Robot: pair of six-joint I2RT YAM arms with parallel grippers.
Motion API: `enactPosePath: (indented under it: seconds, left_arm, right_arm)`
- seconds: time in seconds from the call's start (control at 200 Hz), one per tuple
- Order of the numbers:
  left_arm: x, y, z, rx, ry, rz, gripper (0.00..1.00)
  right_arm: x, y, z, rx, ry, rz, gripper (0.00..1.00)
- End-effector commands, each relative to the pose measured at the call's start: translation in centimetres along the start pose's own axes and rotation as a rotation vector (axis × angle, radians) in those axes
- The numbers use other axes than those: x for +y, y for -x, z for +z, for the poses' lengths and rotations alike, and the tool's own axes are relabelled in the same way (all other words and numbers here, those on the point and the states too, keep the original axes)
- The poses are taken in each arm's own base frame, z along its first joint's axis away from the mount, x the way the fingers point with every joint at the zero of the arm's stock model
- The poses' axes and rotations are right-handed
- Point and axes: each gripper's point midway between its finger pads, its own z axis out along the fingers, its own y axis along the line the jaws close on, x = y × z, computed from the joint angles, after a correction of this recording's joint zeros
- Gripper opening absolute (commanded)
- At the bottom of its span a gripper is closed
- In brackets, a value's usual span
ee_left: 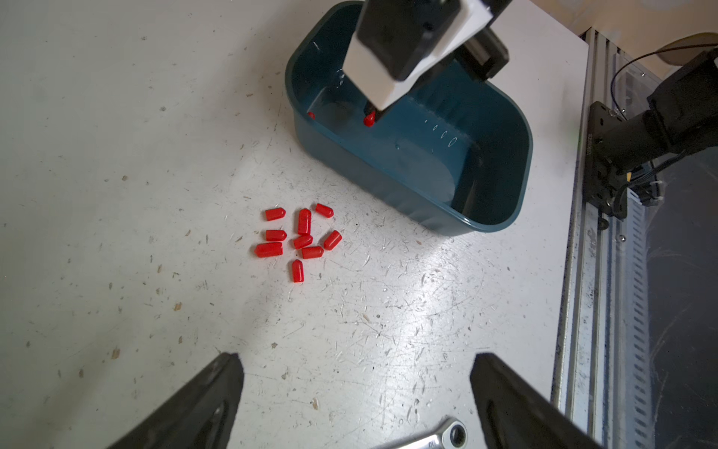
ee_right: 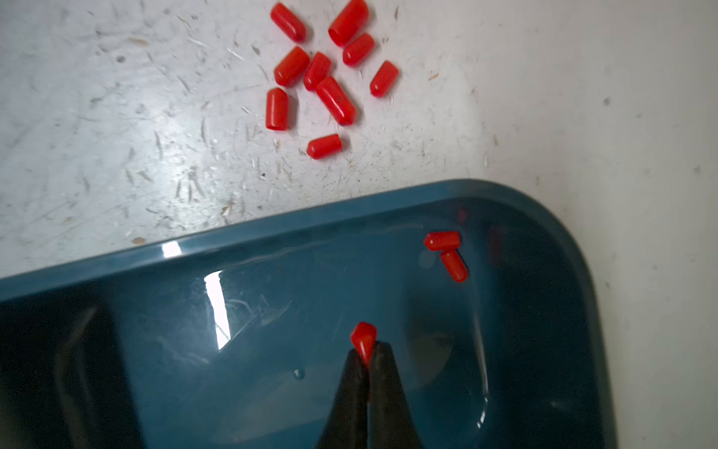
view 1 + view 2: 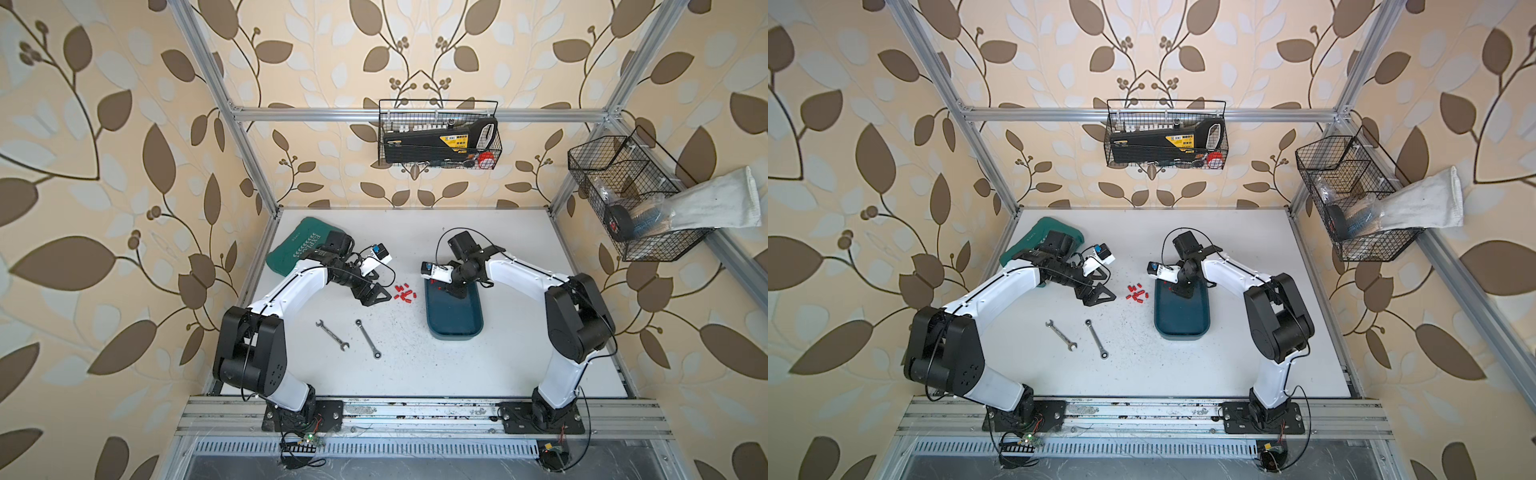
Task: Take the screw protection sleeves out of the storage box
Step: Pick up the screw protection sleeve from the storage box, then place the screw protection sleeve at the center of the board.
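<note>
The teal storage box (image 3: 457,322) (image 3: 1183,322) lies right of centre on the white table. My right gripper (image 2: 367,350) reaches into its far end and is shut on one red screw protection sleeve (image 2: 364,339), also seen in the left wrist view as the held sleeve (image 1: 369,118). Two more sleeves (image 2: 443,240) (image 2: 454,266) lie together near a corner of the box floor. Several red sleeves (image 3: 404,293) (image 1: 299,237) (image 2: 326,77) lie in a pile on the table just left of the box. My left gripper (image 1: 355,361) (image 3: 379,300) hovers open left of that pile, with nothing between its fingers.
Two steel wrenches (image 3: 332,334) (image 3: 368,338) lie on the table in front of my left gripper. A green tool case (image 3: 297,245) sits at the back left under the left arm. Black wire baskets (image 3: 438,135) (image 3: 623,199) hang on the back and right walls.
</note>
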Motion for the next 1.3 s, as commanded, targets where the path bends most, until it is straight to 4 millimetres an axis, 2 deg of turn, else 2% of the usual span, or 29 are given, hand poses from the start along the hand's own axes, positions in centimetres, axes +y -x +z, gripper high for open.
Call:
enactPosePath:
  seconds: [0.0, 0.125, 0.235, 0.32, 0.43, 0.47, 0.59, 0.685, 0.755, 0.935, 1.1, 1.295]
  left_arm:
    - [-0.4, 1.6, -2.1, -0.063, 0.010, 0.035, 0.97]
    - [0.6, 1.4, -3.2, -0.076, 0.045, 0.028, 0.98]
    - [1.5, 1.2, -4.1, -0.090, 0.074, 0.011, 0.98]
    - [2.1, 1.1, -4.8, -0.101, 0.088, -0.008, 0.98]
    - [2.9, 1.0, -5.7, -0.125, 0.101, -0.041, 0.98]
    - [2.7, 1.7, -6.8, -0.155, 0.124, -0.030, 0.98]
    - [3.8, 1.7, -8.0, -0.187, 0.176, -0.064, 0.97]
    - [4.3, 1.8, -8.8, -0.204, 0.210, -0.074, 0.99]
    - [4.4, 1.9, -9.1, -0.213, 0.220, -0.077, 0.99]
    - [4.7, 2.0, -9.2, -0.211, 0.228, -0.088, 0.99]
    - [4.9, 2.2, -9.0, -0.222, 0.218, -0.109, 0.97]
    - [4.7, 2.4, -9.0, -0.233, 0.203, -0.105, 0.97]
  right_arm:
    - [3.0, 1.8, -2.5, -0.069, 0.112, 0.031, 0.00]
    - [4.6, 4.8, -4.0, -0.136, 0.170, 0.040, 0.00]
    - [5.7, 7.3, -4.0, -0.176, 0.212, 0.051, 0.00]
    - [6.2, 8.8, -2.8, -0.174, 0.229, 0.050, 0.00]
    - [6.6, 9.7, -0.3, -0.128, 0.224, 0.030, 0.00]
    - [6.6, 10.1, 0.6, -0.118, 0.219, 0.023, 0.00]
    - [6.8, 10.6, 3.1, -0.064, 0.193, -0.009, 0.00]
    - [6.3, 10.2, 5.2, -0.007, 0.169, -0.015, 0.00]
    - [6.0, 9.7, 6.6, 0.027, 0.162, -0.006, 0.05]
    - [5.4, 9.0, 8.8, 0.081, 0.151, 0.000, 0.09]
    - [4.9, 9.1, 8.8, 0.089, 0.133, -0.006, 0.17]
    - [4.7, 9.9, 6.3, 0.058, 0.111, -0.022, 0.32]
